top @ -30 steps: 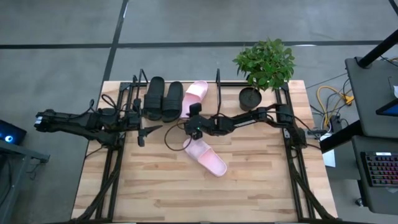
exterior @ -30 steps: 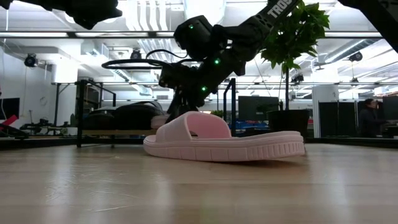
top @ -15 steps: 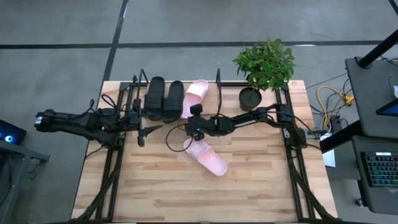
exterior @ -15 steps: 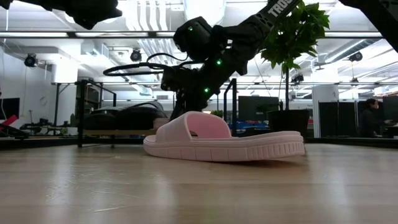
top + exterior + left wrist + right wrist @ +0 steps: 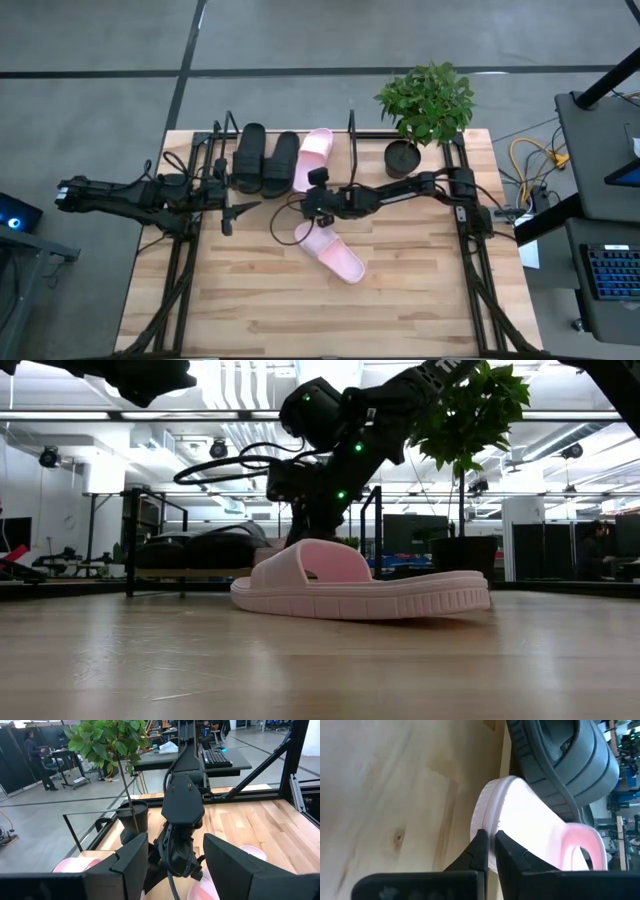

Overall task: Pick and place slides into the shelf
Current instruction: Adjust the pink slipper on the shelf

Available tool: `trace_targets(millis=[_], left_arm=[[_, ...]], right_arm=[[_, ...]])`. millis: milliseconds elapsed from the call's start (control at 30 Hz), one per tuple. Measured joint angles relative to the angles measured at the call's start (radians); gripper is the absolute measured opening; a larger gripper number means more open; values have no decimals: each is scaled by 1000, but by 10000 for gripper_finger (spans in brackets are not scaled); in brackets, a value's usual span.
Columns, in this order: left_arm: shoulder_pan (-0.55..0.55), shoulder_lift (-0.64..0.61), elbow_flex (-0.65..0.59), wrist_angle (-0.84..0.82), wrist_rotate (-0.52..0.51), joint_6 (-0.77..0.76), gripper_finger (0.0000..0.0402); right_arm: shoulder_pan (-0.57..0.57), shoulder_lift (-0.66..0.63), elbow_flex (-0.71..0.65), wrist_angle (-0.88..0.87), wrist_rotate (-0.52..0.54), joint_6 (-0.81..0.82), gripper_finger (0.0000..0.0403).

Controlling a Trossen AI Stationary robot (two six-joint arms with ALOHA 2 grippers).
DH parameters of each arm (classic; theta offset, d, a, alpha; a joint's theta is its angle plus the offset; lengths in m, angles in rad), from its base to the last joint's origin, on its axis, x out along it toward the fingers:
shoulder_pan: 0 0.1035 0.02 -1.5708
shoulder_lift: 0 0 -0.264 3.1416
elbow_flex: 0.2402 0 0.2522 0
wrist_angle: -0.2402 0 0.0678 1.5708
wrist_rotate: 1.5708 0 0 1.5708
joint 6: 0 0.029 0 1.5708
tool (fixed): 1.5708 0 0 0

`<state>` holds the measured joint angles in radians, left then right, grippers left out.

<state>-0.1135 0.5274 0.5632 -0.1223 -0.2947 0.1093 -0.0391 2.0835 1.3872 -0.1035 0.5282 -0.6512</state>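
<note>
The shelf point(image 5: 350, 135) stands at the table's far side. On it lie two black slides point(image 5: 262, 158) and one pink slide point(image 5: 314, 155). A second pink slide point(image 5: 335, 255) lies flat on its sole on the table; it also shows in the low view point(image 5: 360, 585). My right gripper point(image 5: 491, 837) is shut at the heel end of the pink slide on the shelf point(image 5: 530, 820), with a black slide point(image 5: 560, 760) beyond it. My left gripper point(image 5: 228, 212) is open and empty, just in front of the shelf's left end. My right gripper's shut fingertips point(image 5: 481, 840) stand at the heel rim point(image 5: 482, 812) of the pink slide on the shelf, coming from the table's near side. I cannot tell whether they touch it. The slide lies flat beside the black slide.
A potted plant point(image 5: 425, 105) stands at the far right, its pot point(image 5: 402, 158) beside the right arm. Black arm frames run along both table sides. Bare wood lies toward the near edge point(image 5: 260, 310). A person point(image 5: 598, 545) stands in the room behind.
My right gripper has shifted slightly toward the table's right edge at the shelf's pink slide.
</note>
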Motion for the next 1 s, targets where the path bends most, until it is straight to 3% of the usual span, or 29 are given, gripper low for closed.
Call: trace_targets(millis=[333,500,767,1000], left_arm=[[-1,0,0,1,0,-1,176],[-1,1,0,0,2,-2,176],[-1,2,0,0,2,0,176],[0,1,0,-1,2,2,176]], right_arm=[[0,-81,-1,-112,47,32,12],[4,-95,-2,-111,-25,-12,12],[4,-99,-4,-107,-43,-154,12],[1,-101,-8,-101,-177,-276,12]])
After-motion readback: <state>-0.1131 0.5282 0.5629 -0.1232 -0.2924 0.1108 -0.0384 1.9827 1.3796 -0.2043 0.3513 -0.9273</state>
